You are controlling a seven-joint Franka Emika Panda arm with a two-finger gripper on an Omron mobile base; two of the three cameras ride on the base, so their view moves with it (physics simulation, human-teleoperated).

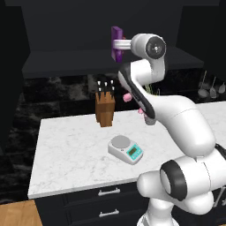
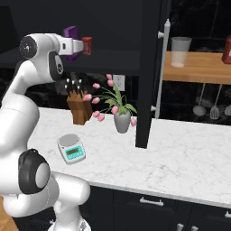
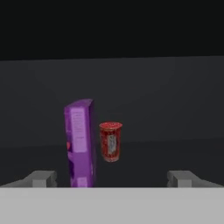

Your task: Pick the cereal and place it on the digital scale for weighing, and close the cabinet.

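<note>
A: Where does the cereal box (image 3: 80,142) stand?

B: Upright on the shelf inside the black cabinet (image 2: 149,67), edge-on to the hand camera. A small red can (image 3: 110,141) stands just beside it on its right and a little farther back, apart from it.

A: And the gripper (image 3: 112,178)?

B: Its two fingers are spread wide with nothing between them. They sit in front of the box, short of it, with the box nearer the left finger (image 3: 41,178). From the left base camera the purple box (image 1: 116,43) shows behind the white wrist, up at cabinet height.

A: What about the scale (image 1: 126,149)?

B: On the white marble counter (image 1: 66,150), near its front edge, with its grey plate bare. The knife block (image 1: 105,108) stands behind it, toward the wall.

A: Is the cabinet shut?

B: No. In the right base view one door stands swung out over the counter, its long silver handle (image 2: 161,67) facing the camera. A vase of pink flowers (image 2: 121,118) sits just left of that door.
</note>
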